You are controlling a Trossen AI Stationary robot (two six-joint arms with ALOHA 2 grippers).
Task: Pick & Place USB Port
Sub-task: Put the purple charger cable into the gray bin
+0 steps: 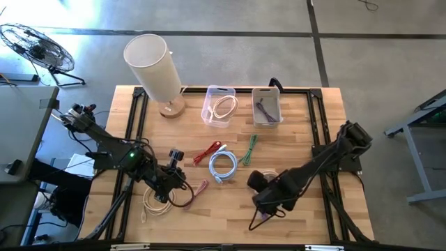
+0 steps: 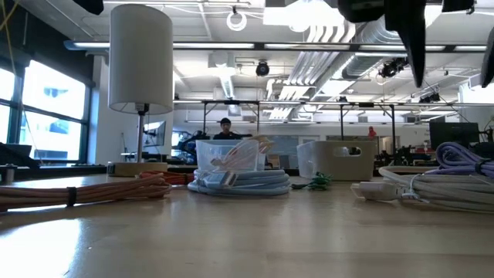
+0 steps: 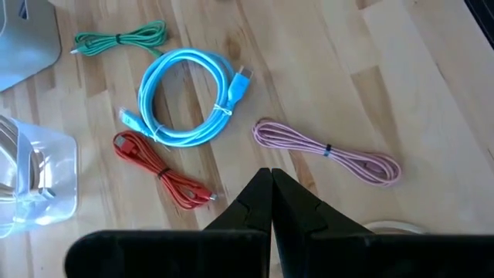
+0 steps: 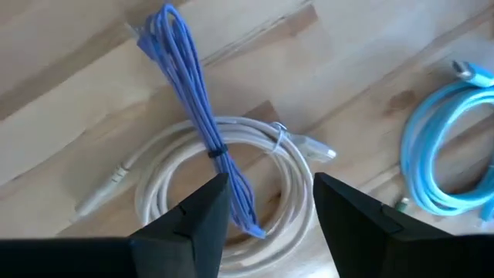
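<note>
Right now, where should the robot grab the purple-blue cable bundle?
Best near its black tie, where the purple-blue cable bundle is pinched thinnest. Come straight down from above: it lies flat across the white coil, and the right gripper is open just above it, fingers either side.

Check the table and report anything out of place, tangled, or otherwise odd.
One thing stands out: the purple cable lies draped across the white coiled cable, right under the open right gripper, so a grab there could catch both. The other bundles lie apart on the table. The left gripper is shut, holding nothing.
</note>
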